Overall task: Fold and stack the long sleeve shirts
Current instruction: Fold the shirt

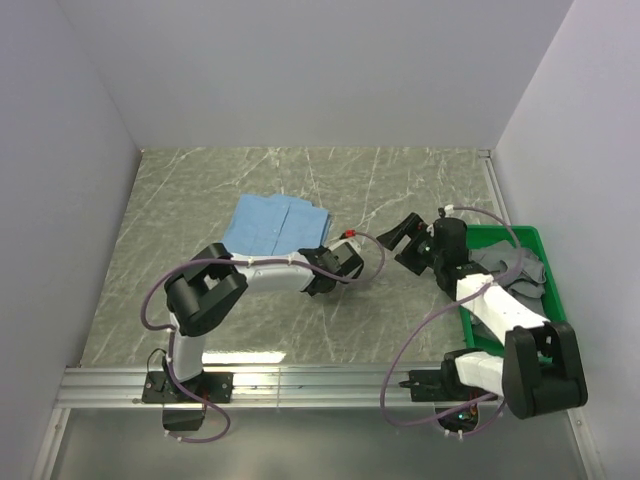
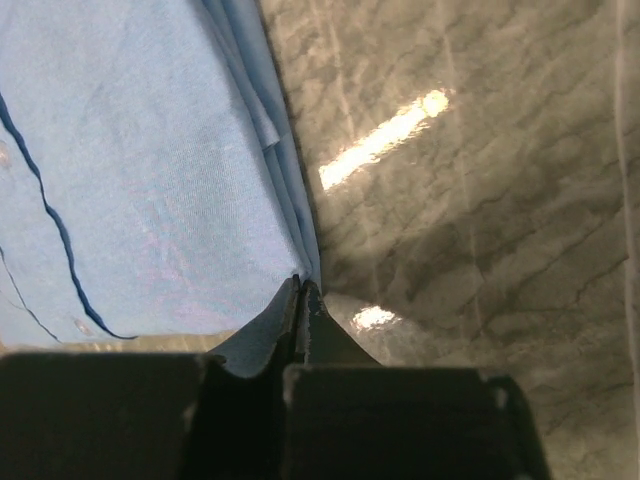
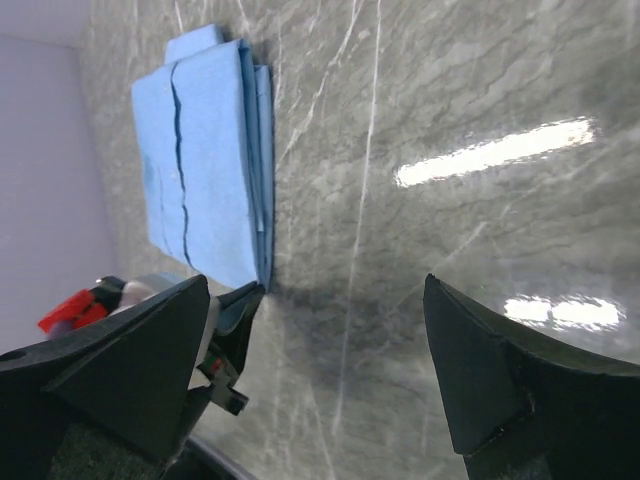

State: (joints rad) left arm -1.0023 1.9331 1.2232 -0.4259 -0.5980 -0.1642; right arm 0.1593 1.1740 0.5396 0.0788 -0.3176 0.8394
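Fingers (image 2: 265, 345) of my left gripper (image 2: 302, 290) clamped a corner of the folded shirt (image 1: 275, 222), right gripper (image 3: 315, 285) spread empty near it; repositioning, I judged, needing a layer-keeping drag.

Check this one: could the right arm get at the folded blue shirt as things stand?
Probably yes. The right gripper is open over bare table beside the blue shirt, with nothing lying between them. Only the left gripper, shut on the shirt's nearest corner, crowds that side.

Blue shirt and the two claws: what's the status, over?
Left gripper shut at near corner of the folded blue shirt, pinch unclear. Right gripper open, hovering beside, empty. Green bin of grey clothes off to the right.
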